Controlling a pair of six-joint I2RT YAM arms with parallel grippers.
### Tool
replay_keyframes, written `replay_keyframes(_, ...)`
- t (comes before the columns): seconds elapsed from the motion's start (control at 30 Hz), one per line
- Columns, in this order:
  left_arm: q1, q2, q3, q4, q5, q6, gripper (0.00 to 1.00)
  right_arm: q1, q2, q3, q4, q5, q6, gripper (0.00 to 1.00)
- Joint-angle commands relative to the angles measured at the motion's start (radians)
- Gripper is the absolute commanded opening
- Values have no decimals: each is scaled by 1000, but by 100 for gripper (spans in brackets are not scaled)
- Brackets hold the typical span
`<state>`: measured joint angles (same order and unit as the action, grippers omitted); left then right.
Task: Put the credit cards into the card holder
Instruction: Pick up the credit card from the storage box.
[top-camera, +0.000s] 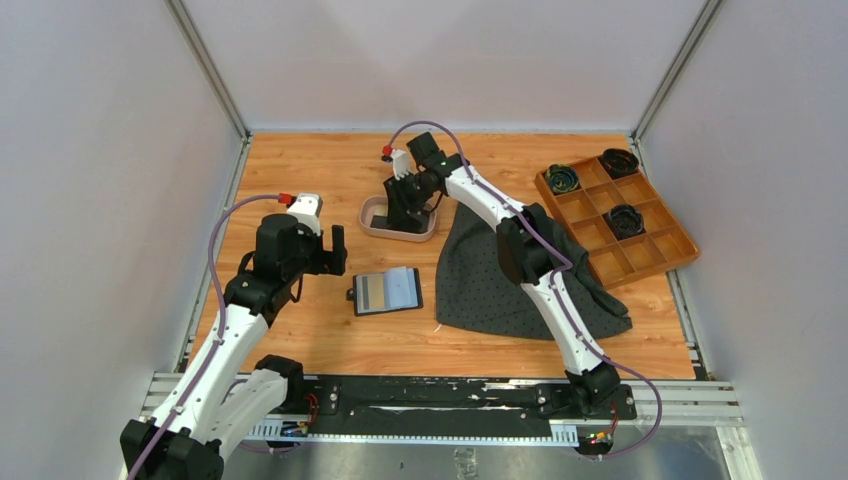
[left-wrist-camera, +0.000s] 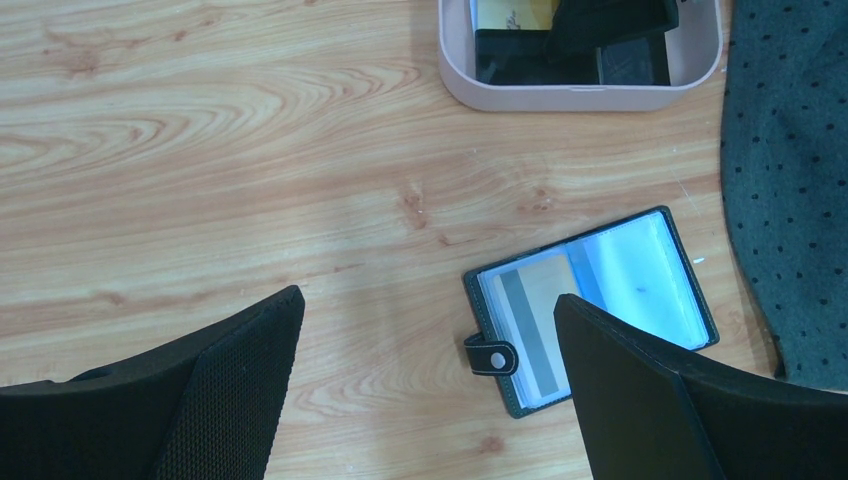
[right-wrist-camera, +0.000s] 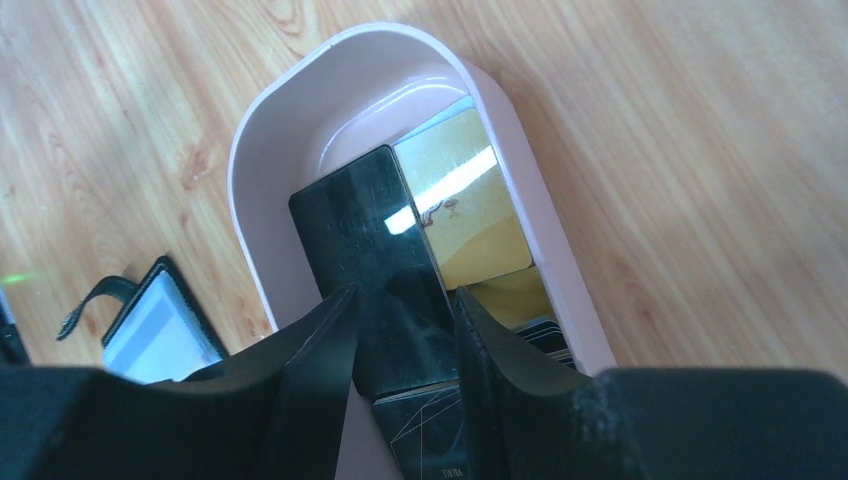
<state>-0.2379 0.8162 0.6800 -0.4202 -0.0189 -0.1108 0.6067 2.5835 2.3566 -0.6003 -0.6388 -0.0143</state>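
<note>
robot lab cell: white walls (top-camera: 100, 150), aluminium rail (top-camera: 450, 405), wooden tabletop (top-camera: 320, 170)

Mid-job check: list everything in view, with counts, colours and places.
card holder: 1, black, open on the table
card in holder: 1, tan with grey stripe, left pocket
tray: 1, pink, beyond the holder
black cards: at least 2, in the tray
gold card: at least 1, in the tray
cloth: 1, dark, dotted, centre-right
box: 1, orange-brown, far right; 3 dark round items inside
left claw: open, above bare table
right claw: in the tray, straddling a black card
</note>
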Motion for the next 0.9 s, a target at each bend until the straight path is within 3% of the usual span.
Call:
replay_keyframes(0.0, 8, 1, -4, 14, 11, 13, 100, 17, -47, -20, -18, -94, 64, 43)
replay_keyframes(0.57, 9, 1, -5, 14, 13, 13, 100, 24, -89, -60, 21, -251, 127, 39)
replay_keyframes(0.77, 11, 0, -5, 15, 12, 13, 100, 34, -89, -69, -20, -142, 39, 29)
replay_keyframes(0.87, 11, 1, -5, 15, 13, 13, 100, 35, -83, -69, -29, -124, 19, 19)
